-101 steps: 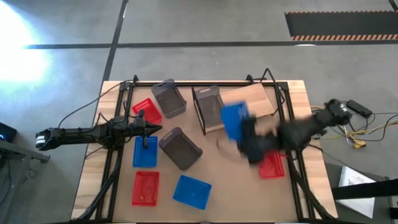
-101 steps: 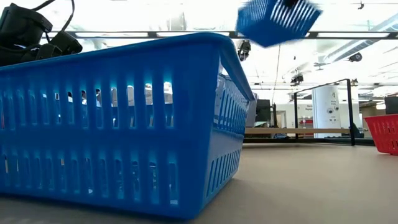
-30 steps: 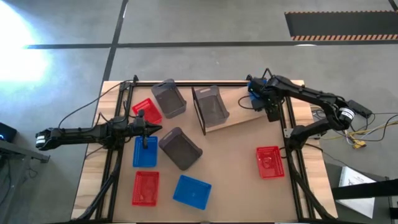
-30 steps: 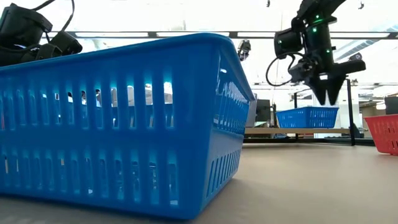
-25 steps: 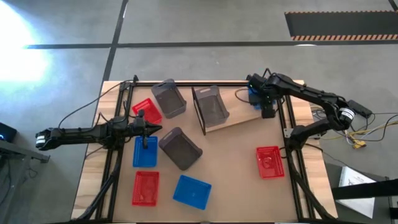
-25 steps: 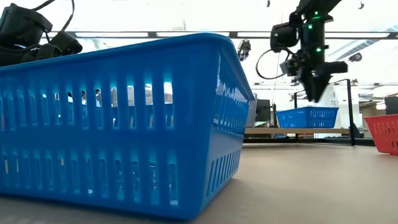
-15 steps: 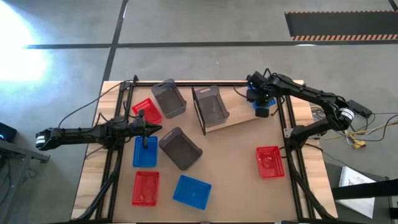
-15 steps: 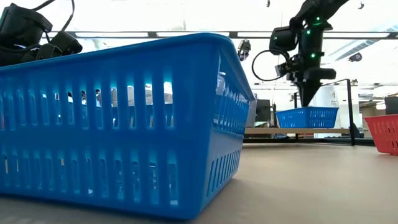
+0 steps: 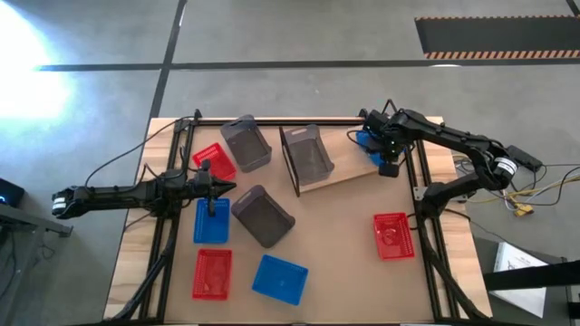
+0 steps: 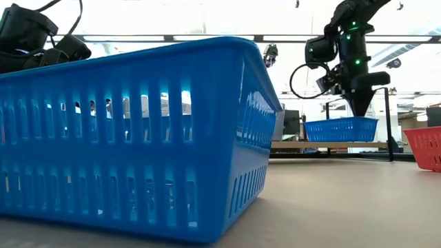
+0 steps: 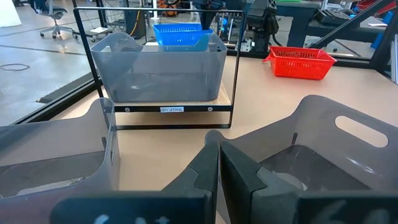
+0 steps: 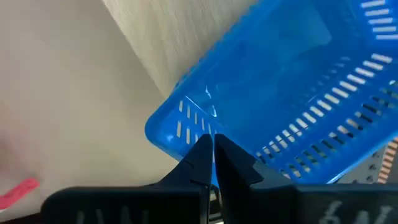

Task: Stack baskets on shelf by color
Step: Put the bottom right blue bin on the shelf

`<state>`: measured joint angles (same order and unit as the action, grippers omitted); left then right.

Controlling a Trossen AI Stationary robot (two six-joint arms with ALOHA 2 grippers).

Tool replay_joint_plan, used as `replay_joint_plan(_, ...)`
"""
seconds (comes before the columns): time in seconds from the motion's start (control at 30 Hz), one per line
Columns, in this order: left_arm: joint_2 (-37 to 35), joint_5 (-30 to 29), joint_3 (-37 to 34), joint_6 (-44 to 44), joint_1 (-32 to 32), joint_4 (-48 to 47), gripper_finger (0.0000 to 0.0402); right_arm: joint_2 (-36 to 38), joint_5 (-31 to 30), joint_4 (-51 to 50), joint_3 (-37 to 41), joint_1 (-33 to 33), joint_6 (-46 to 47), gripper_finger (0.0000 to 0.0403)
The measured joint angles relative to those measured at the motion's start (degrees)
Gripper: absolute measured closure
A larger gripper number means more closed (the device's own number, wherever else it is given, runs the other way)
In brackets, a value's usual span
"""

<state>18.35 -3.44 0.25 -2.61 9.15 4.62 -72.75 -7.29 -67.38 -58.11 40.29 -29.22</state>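
Hanging over the shelf's [image 9: 349, 163] right end, the right gripper [image 9: 388, 167] is seen with its fingers [image 12: 205, 155] pressed together, tips at the rim of a blue basket [image 9: 370, 143] (whether they touch the rim cannot be told). That basket sits on the board just beneath and behind the fingers; in the low view it shows directly under the gripper [image 10: 360, 103]. A grey basket [image 9: 305, 154] stands on the same board, well to the gripper's left.

The left gripper [image 9: 217, 188] is held low over the table's left half, fingers [image 11: 211, 163] closed on nothing, between a second grey basket [image 9: 263, 215] on its right and a blue one [image 9: 211, 221] just below it. A red basket [image 9: 214, 160] and a third grey one [image 9: 246, 142] lie just beyond it.

Nearer the front edge are found another red basket [image 9: 211, 273] and a blue one [image 9: 280, 279]; a last red basket [image 9: 394, 236] lies well in front of the right gripper.
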Motion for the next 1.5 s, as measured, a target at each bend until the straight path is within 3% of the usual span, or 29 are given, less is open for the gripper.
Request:
replay_joint_plan(0.3,0.0,0.0,0.0,0.0,0.0,0.0,0.0402,0.0,-0.2,0.5,-3.5,0.0,1.6,0.0392)
replay_joint_plan(0.47,0.0,0.0,0.0,0.0,0.0,0.0,0.0402,0.0,-0.2,-3.7,-8.9,0.0,-3.0,0.0388)
replay_joint_plan(0.7,0.0,0.0,0.0,0.0,0.0,0.0,0.0402,0.1,-0.2,-12.0,-7.8,0.0,-12.9,0.0326)
replay_joint_plan(0.9,0.0,0.0,0.0,0.0,0.0,0.0,0.0402,0.3,-0.3,-4.7,-0.9,0.0,-15.3,0.0282)
replay_joint_plan(1.07,0.0,0.0,0.0,0.0,0.0,0.0,0.0402,0.3,-2.6,0.8,2.2,-0.2,-15.4,0.0302)
replay_joint_plan(1.33,0.0,0.0,0.0,0.0,0.0,0.0,0.0402,0.3,-3.2,0.8,0.9,-0.3,-9.0,0.0386)
replay_joint_plan(1.5,0.0,0.0,0.0,0.0,0.0,0.0,0.0402,0.3,-0.9,0.5,0.3,-0.5,-6.5,0.0389)
